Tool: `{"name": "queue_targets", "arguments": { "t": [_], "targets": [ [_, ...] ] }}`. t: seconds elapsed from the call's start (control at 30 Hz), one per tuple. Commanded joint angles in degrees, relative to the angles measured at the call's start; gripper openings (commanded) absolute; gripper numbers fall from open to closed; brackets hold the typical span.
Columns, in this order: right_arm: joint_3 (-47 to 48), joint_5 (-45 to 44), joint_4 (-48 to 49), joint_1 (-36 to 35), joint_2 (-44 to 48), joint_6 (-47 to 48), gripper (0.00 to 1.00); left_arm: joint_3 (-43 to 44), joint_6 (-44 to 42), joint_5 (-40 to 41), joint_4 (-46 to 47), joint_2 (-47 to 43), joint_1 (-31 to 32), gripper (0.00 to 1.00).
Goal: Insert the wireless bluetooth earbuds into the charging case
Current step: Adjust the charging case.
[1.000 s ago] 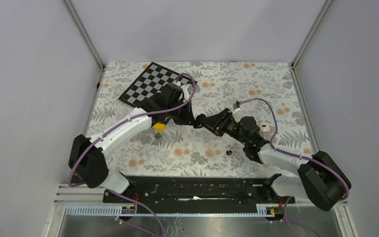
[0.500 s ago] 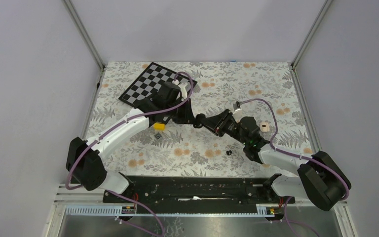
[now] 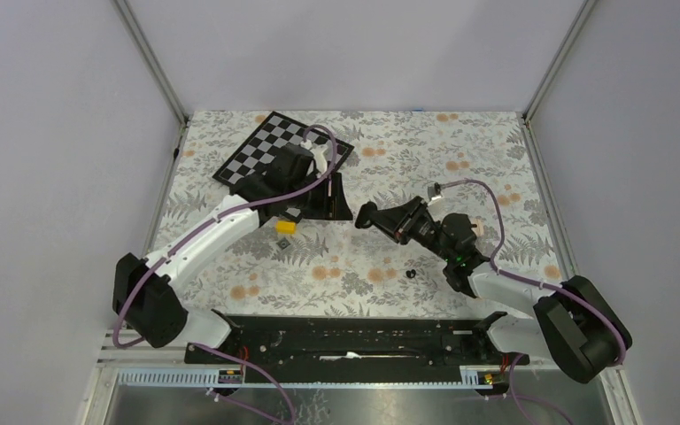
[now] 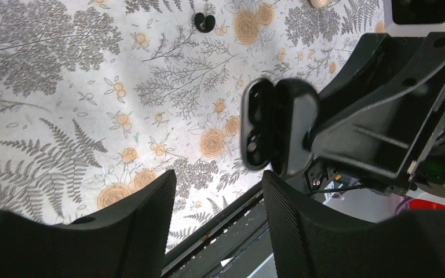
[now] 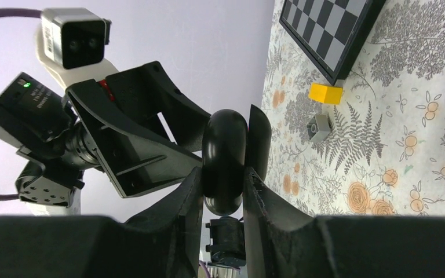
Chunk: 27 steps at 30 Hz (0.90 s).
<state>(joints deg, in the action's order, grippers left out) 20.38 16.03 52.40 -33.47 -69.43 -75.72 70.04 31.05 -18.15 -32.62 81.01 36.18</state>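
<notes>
My right gripper (image 5: 223, 197) is shut on the black charging case (image 5: 226, 153) and holds it on edge above the table, its lid ajar. In the left wrist view the charging case (image 4: 278, 130) shows its open side with dark sockets. My left gripper (image 4: 217, 214) is open with nothing between its fingers, a short way from the case. From above, the left gripper (image 3: 338, 205) sits just left of the right gripper (image 3: 370, 218). A black earbud (image 3: 411, 273) lies on the table, the same black earbud (image 4: 204, 22) showing in the left wrist view. A beige block (image 4: 318, 3) lies at that view's top edge.
A checkerboard (image 3: 266, 150) lies at the far left of the floral table. A small yellow block (image 3: 286, 227) and a grey cube (image 3: 281, 243) sit beside the left arm. Grey walls close in the table on three sides.
My left gripper has opened and drawn back to the left, away from the case. The right gripper has shifted slightly right with the case still in it.
</notes>
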Motion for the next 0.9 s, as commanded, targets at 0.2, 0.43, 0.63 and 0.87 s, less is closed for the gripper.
{"name": "queue_targets", "arguments": {
  "t": [0.2, 0.43, 0.63, 0.87],
  "targets": [
    [-0.6, 20.2, 24.0, 9.2, -2.1, -6.2, 0.0, 5.5, -4.9, -10.2, -4.2, -9.3, -9.6, 0.87],
    [2.3, 29.4, 43.1, 11.6, -8.3, -17.1, 0.0, -1.2, -1.0, -21.6, 7.1, -13.7, -11.0, 0.96],
    [5.9, 31.9, 44.2, 11.6, -8.6, -18.4, 0.0, -13.2, 15.3, -38.9, 33.7, -17.4, -15.2, 0.96],
    [11.6, 30.4, 44.3, 11.6, -7.9, -22.4, 0.0, -24.3, 38.5, -45.6, 66.5, -19.1, -19.5, 0.99]
  ]
}}
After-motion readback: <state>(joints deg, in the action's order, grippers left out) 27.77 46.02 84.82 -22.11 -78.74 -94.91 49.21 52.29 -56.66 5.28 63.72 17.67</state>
